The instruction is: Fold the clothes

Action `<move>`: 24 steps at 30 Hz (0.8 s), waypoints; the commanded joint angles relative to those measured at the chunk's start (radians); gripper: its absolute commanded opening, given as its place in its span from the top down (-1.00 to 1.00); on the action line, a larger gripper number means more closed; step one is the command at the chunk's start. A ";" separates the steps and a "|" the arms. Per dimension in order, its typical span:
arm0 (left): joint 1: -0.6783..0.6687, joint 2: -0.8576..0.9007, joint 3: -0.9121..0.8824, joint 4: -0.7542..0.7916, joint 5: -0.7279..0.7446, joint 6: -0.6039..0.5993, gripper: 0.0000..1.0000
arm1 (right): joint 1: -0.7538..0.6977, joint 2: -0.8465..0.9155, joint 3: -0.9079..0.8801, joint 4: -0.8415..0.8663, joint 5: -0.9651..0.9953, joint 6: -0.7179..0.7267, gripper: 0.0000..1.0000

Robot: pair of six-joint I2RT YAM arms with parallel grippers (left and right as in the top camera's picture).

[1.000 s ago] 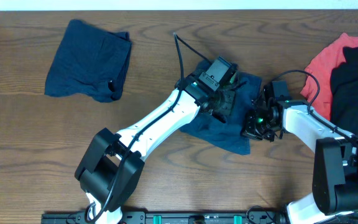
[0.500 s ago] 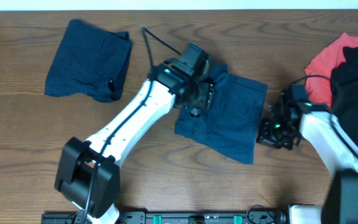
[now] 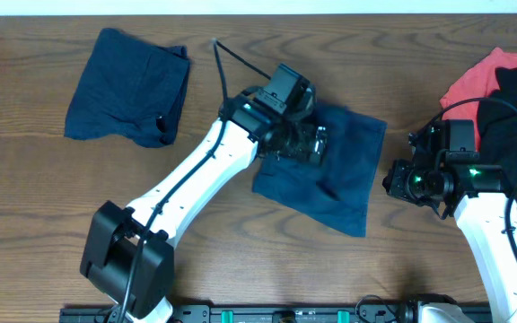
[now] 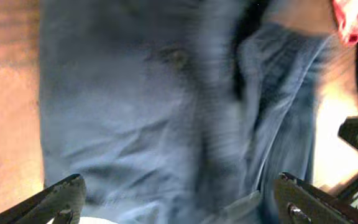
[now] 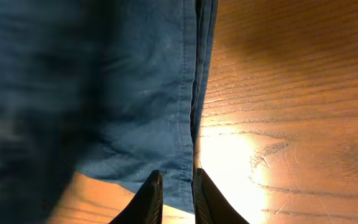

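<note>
- Your right gripper, fingers slightly open and empty, has backed off the navy shorts.
- They now lie flatter mid table; your left gripper hangs spread above them, so smooth next.

Lab-like robot bench: wood table, arm-mount rail.

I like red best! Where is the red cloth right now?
In the overhead view, the red cloth lies at the far right edge of the table, partly under the black cloth.
</note>
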 commanded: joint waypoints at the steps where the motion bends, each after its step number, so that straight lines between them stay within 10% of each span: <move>1: 0.030 -0.022 0.027 -0.032 -0.060 0.021 -0.96 | -0.004 -0.006 0.011 0.003 -0.002 -0.002 0.69; 24: 0.082 0.022 -0.147 -0.086 -0.060 0.205 -0.77 | 0.187 0.299 -0.039 0.034 -0.205 -0.156 0.28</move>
